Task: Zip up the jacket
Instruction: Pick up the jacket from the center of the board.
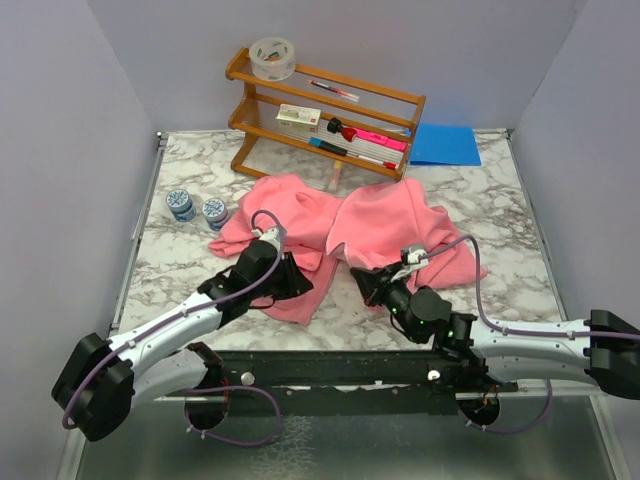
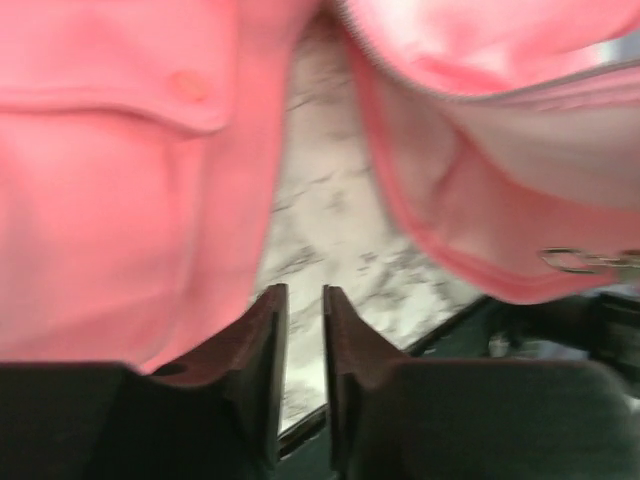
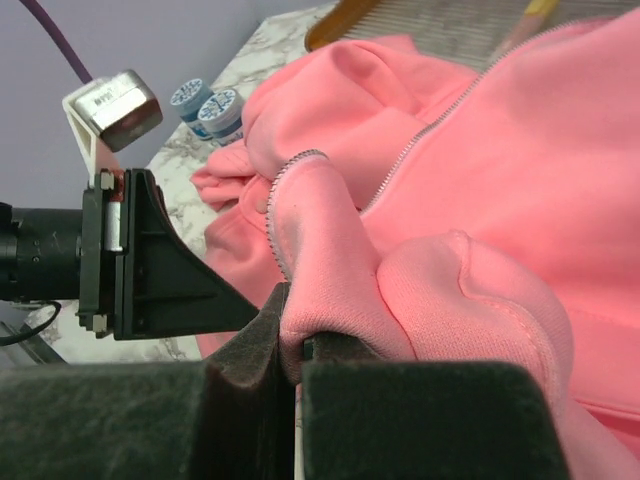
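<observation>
While you log this moment, note that the jacket (image 1: 350,225) lies rumpled and unzipped on the marble surface (image 1: 490,210), in front of the wooden rack (image 1: 330,110). Its two front panels are parted, and the left wrist view shows a strip of marble between them.

Your left tool (image 1: 288,277) sits at the near edge of the panel on the left arm's side. Its fingers (image 2: 262,340) stand a narrow gap apart with nothing between them; only marble shows through the gap.

Your right tool (image 1: 364,282) is at the near edge of the other panel. It is clamped tight on a fold of pink hem, close to the zipper teeth (image 3: 415,145), which run unjoined along the panel edge.

Two blue-lidded jars (image 1: 197,207) stand just beside the jacket's far left side. A blue folder (image 1: 445,145) lies at the far right, apart from the fabric.
</observation>
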Controlling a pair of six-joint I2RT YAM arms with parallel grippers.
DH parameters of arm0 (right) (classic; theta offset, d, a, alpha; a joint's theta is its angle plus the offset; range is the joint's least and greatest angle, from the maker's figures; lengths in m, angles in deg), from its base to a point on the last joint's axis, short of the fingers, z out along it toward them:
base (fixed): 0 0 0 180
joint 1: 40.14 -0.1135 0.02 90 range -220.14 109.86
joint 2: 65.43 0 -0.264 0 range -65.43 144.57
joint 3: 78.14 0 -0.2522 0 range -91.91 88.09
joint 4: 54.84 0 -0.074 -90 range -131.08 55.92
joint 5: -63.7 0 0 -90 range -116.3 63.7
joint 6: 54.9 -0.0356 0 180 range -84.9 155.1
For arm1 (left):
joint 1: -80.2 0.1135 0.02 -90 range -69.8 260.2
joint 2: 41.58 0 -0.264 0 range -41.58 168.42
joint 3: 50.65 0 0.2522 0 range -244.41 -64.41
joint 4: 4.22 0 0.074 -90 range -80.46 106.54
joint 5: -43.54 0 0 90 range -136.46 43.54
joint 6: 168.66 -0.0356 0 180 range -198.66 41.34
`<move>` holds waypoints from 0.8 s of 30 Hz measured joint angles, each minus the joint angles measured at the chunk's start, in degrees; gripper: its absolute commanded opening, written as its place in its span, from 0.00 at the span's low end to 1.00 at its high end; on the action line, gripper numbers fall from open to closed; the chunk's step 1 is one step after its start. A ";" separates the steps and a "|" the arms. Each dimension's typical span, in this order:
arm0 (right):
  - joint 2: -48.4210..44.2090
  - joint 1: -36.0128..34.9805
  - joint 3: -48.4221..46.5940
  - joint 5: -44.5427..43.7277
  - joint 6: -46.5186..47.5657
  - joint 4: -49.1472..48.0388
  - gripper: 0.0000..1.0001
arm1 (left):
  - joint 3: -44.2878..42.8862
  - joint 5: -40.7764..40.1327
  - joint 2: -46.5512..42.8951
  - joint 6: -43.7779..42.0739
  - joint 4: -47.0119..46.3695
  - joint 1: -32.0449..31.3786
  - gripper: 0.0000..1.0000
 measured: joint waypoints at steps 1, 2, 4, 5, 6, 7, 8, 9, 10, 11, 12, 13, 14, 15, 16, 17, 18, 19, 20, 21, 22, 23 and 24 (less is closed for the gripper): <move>-0.72 0.00 0.13 -0.20 -0.70 1.38 0.00 | -0.22 -1.03 0.48 -0.44 2.27 0.02 0.38; -1.38 0.00 0.35 -0.35 -1.42 2.51 0.00 | -0.42 -1.86 0.87 -0.98 4.44 -0.02 0.43; -2.56 0.00 0.94 -0.44 -2.71 4.24 0.00 | -1.31 -3.80 1.97 -2.32 9.51 -0.37 0.49; -3.04 0.00 1.33 -0.46 -3.30 4.70 0.00 | -1.86 -4.70 2.67 -3.10 11.61 -0.70 0.50; -3.41 0.00 1.79 -0.48 -3.89 5.05 0.00 | -2.56 -5.49 3.61 -3.54 13.51 -1.27 0.52; -3.67 0.00 2.25 -0.48 -4.28 5.35 0.00 | -3.45 -6.67 5.11 -4.26 15.69 -2.38 0.53; -3.85 0.00 2.69 -0.46 -4.61 5.60 0.00 | -4.07 -7.61 6.14 -4.63 17.03 -3.19 0.55; -3.91 0.00 2.99 -0.46 -4.94 5.73 0.00 | -4.74 -8.59 7.54 -5.01 18.40 -4.39 0.57; -3.93 0.00 3.32 -0.48 -5.33 5.92 0.00 | -5.18 -9.42 8.55 -5.31 19.37 -5.27 0.59; -3.93 0.00 3.48 -0.46 -5.53 6.08 0.00 | -5.57 -10.14 9.29 -5.55 20.24 -5.88 0.61; -3.93 0.00 3.58 -0.46 -5.70 6.14 0.00 | -6.10 -11.08 10.36 -5.90 21.22 -6.67 0.61; -3.93 0.00 3.65 -0.46 -5.88 6.14 0.00 | -6.62 -11.78 11.15 -6.08 21.88 -7.23 0.61; -3.98 0.00 3.67 -0.46 -6.03 6.14 0.00 | -7.30 -12.70 12.04 -6.36 22.64 -7.67 0.61; -4.02 0.00 3.74 -0.46 -6.25 6.10 0.00 | -7.89 -13.33 12.68 -6.49 23.23 -7.89 0.61; -4.15 0.00 3.80 -0.44 -6.43 6.12 0.00 | -8.63 -14.08 13.49 -6.67 23.80 -8.13 0.62; -4.31 0.00 3.89 -0.44 -6.62 6.12 0.00 | -9.14 -14.67 14.01 -6.78 24.20 -8.39 0.62; -4.39 0.00 4.00 -0.46 -6.73 6.08 0.00 | -9.73 -15.30 14.62 -6.88 24.65 -8.61 0.62; -4.48 0.00 4.15 -0.46 -6.84 6.05 0.00 | -10.05 -15.65 14.99 -6.88 24.94 -8.83 0.63; -4.55 0.00 4.37 -0.46 -6.91 6.01 0.00 | -10.34 -16.02 15.30 -6.93 25.27 -9.14 0.63; -4.55 0.00 4.55 -0.46 -6.93 5.97 0.00 | -10.54 -16.37 15.63 -6.93 25.64 -9.64 0.63; -4.55 0.00 4.76 -0.46 -6.97 5.95 0.00 | -10.60 -16.55 15.89 -6.88 25.92 -10.12 0.63; -4.55 0.00 5.01 -0.46 -7.04 5.92 0.00 | -10.60 -16.68 16.09 -6.82 26.14 -10.60 0.63; -4.55 0.00 5.20 -0.44 -7.15 5.88 0.00 | -10.60 -16.83 16.26 -6.75 26.32 -11.02 0.64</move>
